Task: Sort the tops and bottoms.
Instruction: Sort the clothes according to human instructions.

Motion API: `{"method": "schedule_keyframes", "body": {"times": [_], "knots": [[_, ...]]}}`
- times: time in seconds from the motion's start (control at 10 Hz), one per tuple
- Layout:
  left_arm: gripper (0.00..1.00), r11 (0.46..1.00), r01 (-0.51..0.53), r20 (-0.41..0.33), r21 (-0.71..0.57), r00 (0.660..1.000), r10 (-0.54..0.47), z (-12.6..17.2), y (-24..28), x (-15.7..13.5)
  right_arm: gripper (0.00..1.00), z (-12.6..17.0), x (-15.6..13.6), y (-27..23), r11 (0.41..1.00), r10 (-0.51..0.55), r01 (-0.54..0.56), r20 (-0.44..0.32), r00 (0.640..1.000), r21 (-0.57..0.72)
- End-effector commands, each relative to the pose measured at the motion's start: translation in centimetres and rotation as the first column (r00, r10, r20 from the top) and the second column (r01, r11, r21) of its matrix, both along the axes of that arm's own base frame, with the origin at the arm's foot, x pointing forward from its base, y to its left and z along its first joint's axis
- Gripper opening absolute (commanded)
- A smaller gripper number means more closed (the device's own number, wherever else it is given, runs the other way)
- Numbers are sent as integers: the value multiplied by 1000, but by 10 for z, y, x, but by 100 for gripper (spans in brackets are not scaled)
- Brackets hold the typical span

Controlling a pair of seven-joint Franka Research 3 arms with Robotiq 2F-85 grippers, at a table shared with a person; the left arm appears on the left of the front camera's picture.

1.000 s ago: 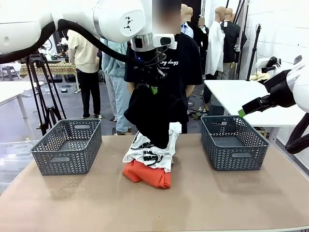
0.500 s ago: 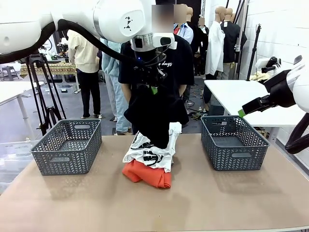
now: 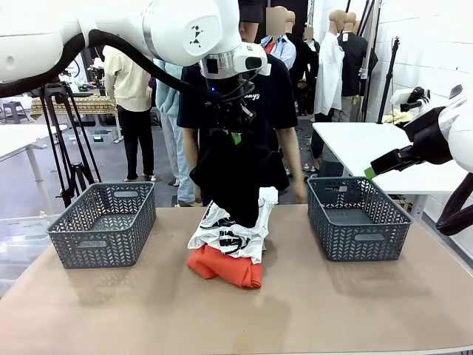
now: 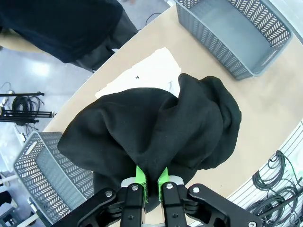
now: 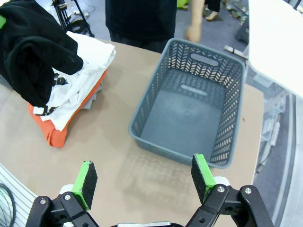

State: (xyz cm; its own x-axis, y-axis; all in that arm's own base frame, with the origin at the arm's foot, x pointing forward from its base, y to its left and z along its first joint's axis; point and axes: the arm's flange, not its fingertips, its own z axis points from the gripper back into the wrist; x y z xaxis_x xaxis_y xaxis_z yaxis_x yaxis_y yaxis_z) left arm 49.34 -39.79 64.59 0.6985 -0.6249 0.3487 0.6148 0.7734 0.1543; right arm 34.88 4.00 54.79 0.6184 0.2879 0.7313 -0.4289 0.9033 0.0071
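Note:
My left gripper (image 3: 235,135) hangs high over the middle of the table, shut on a black garment (image 3: 235,188) that droops down to the pile. From the left wrist view, the green pads (image 4: 140,176) pinch a fold of that black cloth (image 4: 156,123). Under it lies the white tee with black print (image 3: 230,235) on top of the bright orange top (image 3: 225,269). The light grey top is mostly hidden. My right gripper (image 3: 369,173) is held above the right basket, open and holding nothing, its pads (image 5: 85,178) spread wide apart.
A grey basket (image 3: 103,222) stands at the left and another grey basket (image 3: 358,218) at the right, both with nothing in them. A person in a black T-shirt stands at the far edge, one hand (image 3: 299,194) near the right basket. The front of the table is bare.
The person behind the table has shifted and lowered an arm beside the right basket. Both grippers and the garments have stayed where they were.

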Motion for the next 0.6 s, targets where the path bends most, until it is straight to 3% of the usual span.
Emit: {"method": "schedule_keyframes", "body": {"times": [0.0, 0.5], "knots": [[0, 1000, -1, 7, -5, 1000, 1, 5, 1, 0, 100, -1, 1, 0, 1000, -3, 3, -3, 1000, 18], [0, 1000, -1, 7, -5, 1000, 1, 5, 1, 0, 100, -1, 1, 0, 1000, -3, 3, -3, 1000, 18]]}}
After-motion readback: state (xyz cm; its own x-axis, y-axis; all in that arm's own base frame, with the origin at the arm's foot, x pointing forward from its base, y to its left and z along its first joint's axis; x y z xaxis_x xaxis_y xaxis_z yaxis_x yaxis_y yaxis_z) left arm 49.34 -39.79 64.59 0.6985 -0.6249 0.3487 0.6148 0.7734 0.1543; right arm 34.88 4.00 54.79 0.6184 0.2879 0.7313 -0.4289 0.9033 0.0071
